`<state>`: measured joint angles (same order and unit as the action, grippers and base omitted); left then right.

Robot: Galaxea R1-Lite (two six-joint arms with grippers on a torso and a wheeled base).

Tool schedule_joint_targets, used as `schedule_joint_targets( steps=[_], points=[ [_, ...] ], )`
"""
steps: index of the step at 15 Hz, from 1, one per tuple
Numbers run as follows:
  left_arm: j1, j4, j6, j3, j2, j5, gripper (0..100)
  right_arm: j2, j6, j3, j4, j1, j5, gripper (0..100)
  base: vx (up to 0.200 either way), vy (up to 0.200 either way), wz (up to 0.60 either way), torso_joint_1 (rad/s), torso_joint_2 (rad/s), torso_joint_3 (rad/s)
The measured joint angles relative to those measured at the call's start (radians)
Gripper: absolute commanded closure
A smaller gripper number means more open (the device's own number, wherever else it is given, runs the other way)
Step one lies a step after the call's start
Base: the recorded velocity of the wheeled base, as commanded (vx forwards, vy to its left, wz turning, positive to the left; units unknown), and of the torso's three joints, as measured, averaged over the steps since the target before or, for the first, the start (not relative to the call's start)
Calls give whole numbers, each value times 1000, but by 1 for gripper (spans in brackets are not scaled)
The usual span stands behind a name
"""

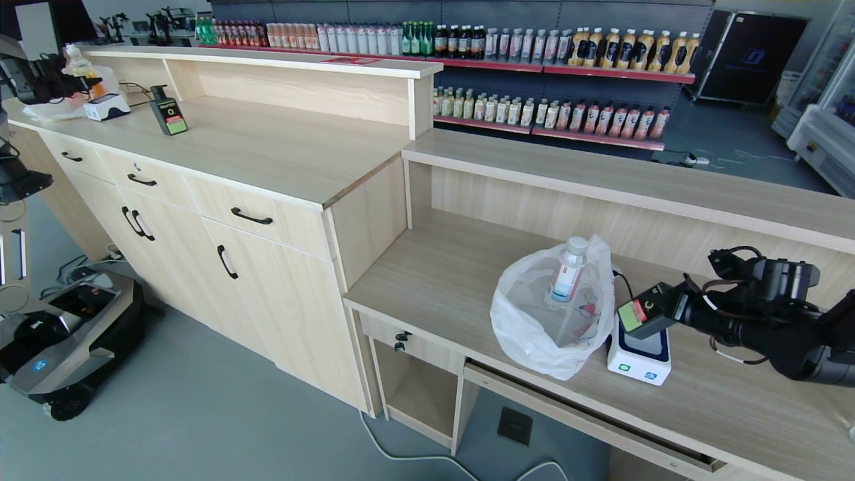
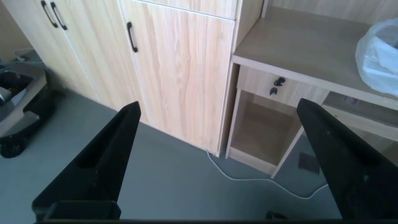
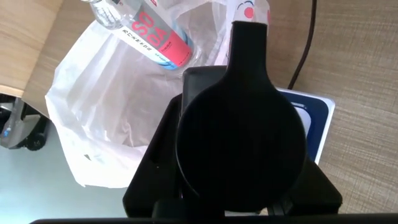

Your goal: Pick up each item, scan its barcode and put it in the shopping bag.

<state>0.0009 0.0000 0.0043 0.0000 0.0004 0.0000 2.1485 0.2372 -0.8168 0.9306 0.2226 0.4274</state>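
As bottle sits bagged, R claw — prob. — alongside

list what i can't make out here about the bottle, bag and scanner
- Bottle barcode: too small in the head view, cut off by the right wrist view's edge.
- Bag contents beside the bottle: hidden by crinkled plastic.
- Right gripper: its hold is hidden behind the scanner in the right wrist view.
- White box top: partly covered by the scanner.
- Left wrist view: bag cut off at the edge, past the open left gripper.
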Motion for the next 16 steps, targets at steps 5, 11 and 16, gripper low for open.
schedule_joint_targets(
  steps=[5, 11, 16],
  points=[
    [0, 0, 0, 0, 0, 0, 0, 14, 1, 3, 5, -4, -1, 100, 0, 0, 0, 0, 0, 0],
    [0, 0, 0, 0, 0, 0, 0, 22, 1, 0, 15, -6, -3, 100, 0, 0, 0, 0, 0, 0],
    [1, 0, 0, 0, 0, 0, 0, -20, -97, 19, 30, -10, -17, 100, 0, 0, 0, 0, 0, 0]
  ],
)
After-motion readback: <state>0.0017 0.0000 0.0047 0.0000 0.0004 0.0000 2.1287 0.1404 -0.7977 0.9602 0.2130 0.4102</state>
